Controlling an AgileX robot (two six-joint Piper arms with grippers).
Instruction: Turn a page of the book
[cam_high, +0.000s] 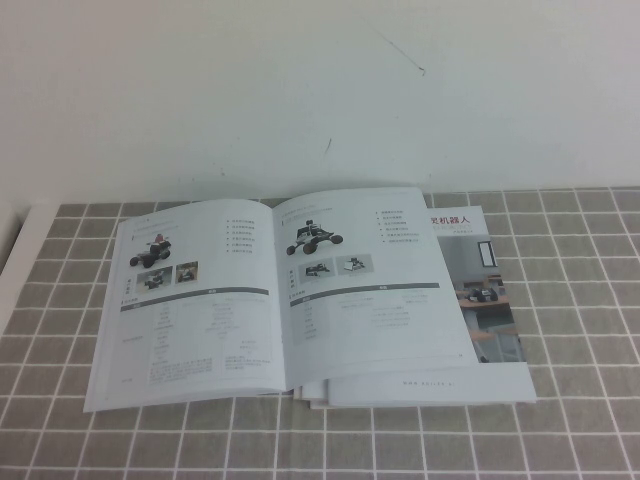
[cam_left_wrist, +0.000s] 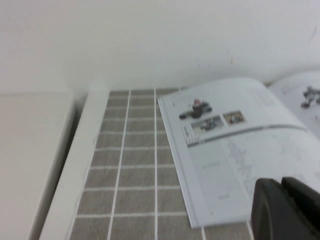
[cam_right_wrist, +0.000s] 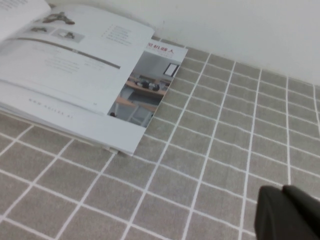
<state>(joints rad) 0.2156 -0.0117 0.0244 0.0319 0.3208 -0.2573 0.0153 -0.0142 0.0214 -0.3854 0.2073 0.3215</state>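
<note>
The book (cam_high: 270, 290) lies open and flat on the tiled table. Its right-hand page (cam_high: 360, 280) shows a black wheeled rover, two small photos and a table; the left-hand sheet (cam_high: 190, 300) shows a rover with red parts. Neither arm appears in the high view. In the left wrist view, my left gripper (cam_left_wrist: 281, 184) is shut on nothing and hovers by the near part of the book's (cam_left_wrist: 235, 145) left sheet. In the right wrist view, my right gripper (cam_right_wrist: 283, 191) is shut and empty over bare tiles, apart from the page (cam_right_wrist: 65, 55).
A brochure (cam_high: 490, 300) with red Chinese characters and a room photo lies under the book, sticking out on the right (cam_right_wrist: 145, 90). A white ledge (cam_left_wrist: 30, 150) borders the table's left side. Grey tiles (cam_high: 580, 260) spread to the right and front.
</note>
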